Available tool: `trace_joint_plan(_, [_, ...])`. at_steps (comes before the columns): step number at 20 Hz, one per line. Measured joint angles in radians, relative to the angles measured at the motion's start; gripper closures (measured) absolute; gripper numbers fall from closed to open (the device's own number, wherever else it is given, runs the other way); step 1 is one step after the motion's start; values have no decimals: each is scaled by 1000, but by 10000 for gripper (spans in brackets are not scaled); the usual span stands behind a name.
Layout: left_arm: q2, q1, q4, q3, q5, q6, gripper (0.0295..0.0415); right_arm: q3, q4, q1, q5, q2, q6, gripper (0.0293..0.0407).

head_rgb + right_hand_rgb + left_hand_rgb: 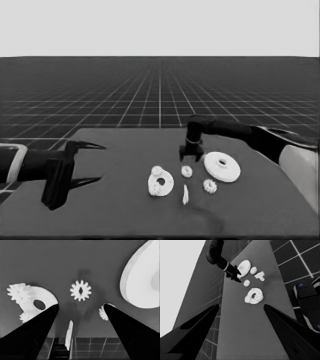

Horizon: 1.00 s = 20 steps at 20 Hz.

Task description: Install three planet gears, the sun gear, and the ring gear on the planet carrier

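- White toothed planet gear (80,290) lies loose mid-desk, directly below the right end effector (191,156), whose fingers are spread and empty.
- Two more gears sit on the smaller flat white round part (161,183); a fourth (210,186) lies beside the larger round part (222,166).
- Left end effector (92,162) waits open at the dark desk's (115,210) left end, farther off.

Tabletop (125,210): dark, matt, even; no grain or weave, faint soft shading only.

Larger round part (222,166): plain white, smooth, matt, plastic-looking; broad face and thick rim equally unmarked.

Smaller round part (167,182): same flat white, smooth.

Loose gears (80,290), (210,186): white, matt, teeth crisp-edged, no shine.

Thin white piece (185,195): same dull white finish.

Right gripper (191,157): black, smooth, a pale band above it.

Left gripper (92,162): fingers (197,325) matt black, smooth; arm behind black (12,150).

Floor (150,100): dark with thin pale grid lines.
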<state>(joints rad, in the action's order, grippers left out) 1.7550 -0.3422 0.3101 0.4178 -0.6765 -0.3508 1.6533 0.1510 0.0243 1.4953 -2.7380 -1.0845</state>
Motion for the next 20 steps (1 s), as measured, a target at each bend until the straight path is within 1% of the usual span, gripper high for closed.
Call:
trace_joint_plan(1, [0, 0, 0, 0, 0, 0, 326, 47, 66, -69, -39, -17, 21, 315])
trace_joint_plan(2, [0, 0, 0, 0, 0, 0, 326, 88, 101, -121, -67, -33, 40, 315])
trace_joint_plan(3, [0, 0, 0, 0, 0, 0, 326, 119, 120, -149, -84, -45, 54, 315])
trace_joint_plan(5, [0, 0, 0, 0, 0, 0, 326, 152, 136, -172, -102, -57, 69, 315])
trace_joint_plan(10, [0, 0, 0, 0, 0, 0, 326, 169, 143, -181, -112, -64, 76, 315])
trace_joint_plan(12, [0, 0, 0, 0, 0, 0, 326, 169, 144, -181, -112, -64, 77, 386])
trace_joint_plan(13, [0, 0, 0, 0, 0, 0, 326, 169, 144, -181, -112, -64, 77, 388])
trace_joint_plan(20, [0, 0, 0, 0, 0, 0, 326, 170, 144, -181, -112, -64, 77, 388])
